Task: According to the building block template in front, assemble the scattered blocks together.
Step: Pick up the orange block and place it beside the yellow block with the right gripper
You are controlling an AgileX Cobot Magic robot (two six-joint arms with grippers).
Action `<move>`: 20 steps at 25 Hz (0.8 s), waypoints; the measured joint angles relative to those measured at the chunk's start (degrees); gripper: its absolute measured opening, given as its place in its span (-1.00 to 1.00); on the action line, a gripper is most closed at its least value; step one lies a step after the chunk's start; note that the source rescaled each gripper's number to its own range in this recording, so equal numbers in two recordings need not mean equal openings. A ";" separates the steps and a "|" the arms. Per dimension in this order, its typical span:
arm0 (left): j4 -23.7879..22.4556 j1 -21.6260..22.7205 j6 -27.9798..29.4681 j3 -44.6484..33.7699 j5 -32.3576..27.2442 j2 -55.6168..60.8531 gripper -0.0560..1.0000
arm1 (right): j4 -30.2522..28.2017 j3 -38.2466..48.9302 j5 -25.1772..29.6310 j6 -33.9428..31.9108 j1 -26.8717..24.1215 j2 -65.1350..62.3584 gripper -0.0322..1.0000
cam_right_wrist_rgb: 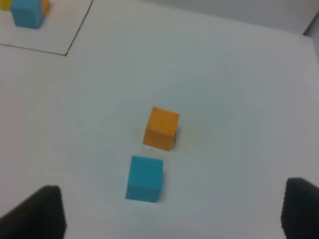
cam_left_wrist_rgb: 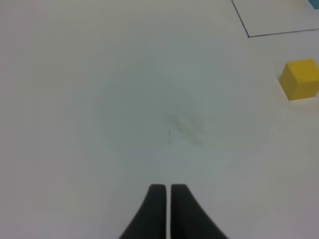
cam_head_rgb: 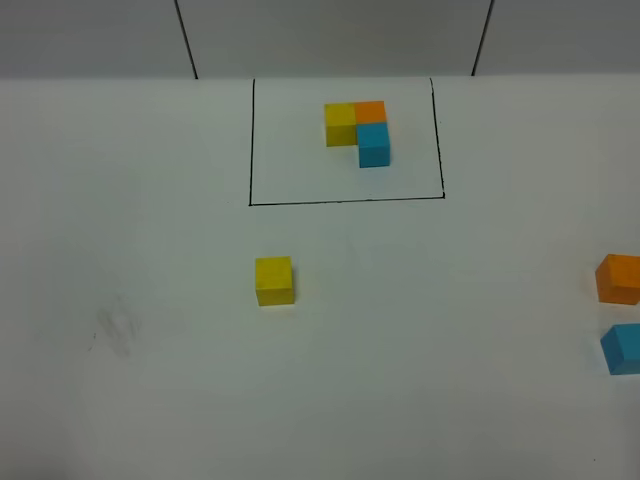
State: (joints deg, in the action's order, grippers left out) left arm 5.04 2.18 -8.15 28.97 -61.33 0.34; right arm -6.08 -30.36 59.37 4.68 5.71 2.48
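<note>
The building block template [cam_head_rgb: 358, 130] is a yellow, orange and blue L inside a black drawn rectangle [cam_head_rgb: 250, 150] at the back. Of the scattered blocks, the yellow cube [cam_head_rgb: 273, 280] sits alone near the middle. The orange cube [cam_head_rgb: 620, 278] and the light blue cube [cam_head_rgb: 622, 348] lie close together at the right edge. No arm shows in the exterior high view. My left gripper [cam_left_wrist_rgb: 168, 191] is shut on nothing above bare table, with the yellow cube [cam_left_wrist_rgb: 300, 79] well off to its side. My right gripper [cam_right_wrist_rgb: 172, 204] is open wide, hovering over the blue cube [cam_right_wrist_rgb: 144, 178] and orange cube [cam_right_wrist_rgb: 161, 128].
The white table [cam_head_rgb: 150, 250] carries a faint grey smudge [cam_head_rgb: 118, 330] at the left, also seen as a smudge [cam_left_wrist_rgb: 187, 127] ahead of the left fingers. The back wall [cam_head_rgb: 330, 35] rises behind the rectangle. A corner of the black frame [cam_right_wrist_rgb: 66, 54] shows in the right wrist view.
</note>
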 joint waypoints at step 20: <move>0.00 0.00 -0.08 0.00 0.00 0.00 -0.89 | 2.66 -3.12 -20.94 -3.08 -0.11 40.03 0.81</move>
State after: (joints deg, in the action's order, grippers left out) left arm 5.04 2.18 -8.23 28.97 -61.33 0.34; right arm -3.42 -33.48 38.43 1.60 5.60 42.51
